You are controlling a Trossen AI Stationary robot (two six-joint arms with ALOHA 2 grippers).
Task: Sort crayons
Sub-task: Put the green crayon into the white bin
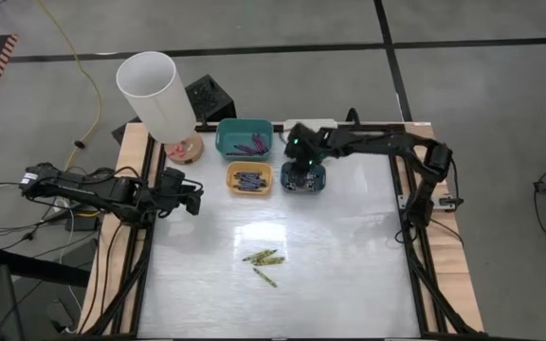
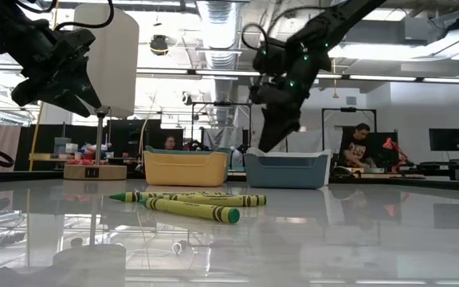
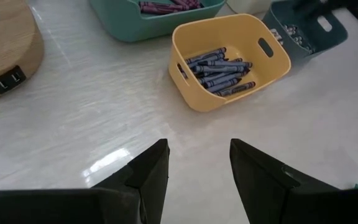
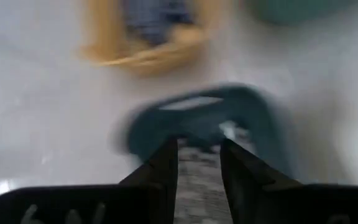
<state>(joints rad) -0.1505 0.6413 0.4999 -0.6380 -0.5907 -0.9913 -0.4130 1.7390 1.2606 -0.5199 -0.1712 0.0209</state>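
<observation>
Right tool [image 1: 300, 169] part-open, empty, over dark blue plastic bin [image 1: 317, 180] (grey crayons inside); sweep toward the front; yellow-green crayons [image 1: 264, 257] remain on bench.

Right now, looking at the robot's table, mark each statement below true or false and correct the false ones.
1. The yellow bin holds blue crayons. True.
2. The right gripper is above the teal bin. False: it hangs over the dark blue bin.
3. Yellow-green crayons lie loose on the table. True.
4. The left gripper holds a crayon. False: its fingers are apart with nothing between them.
5. The lamp stands at the table's front edge. False: it stands at the back left corner, beside the bins.
</observation>
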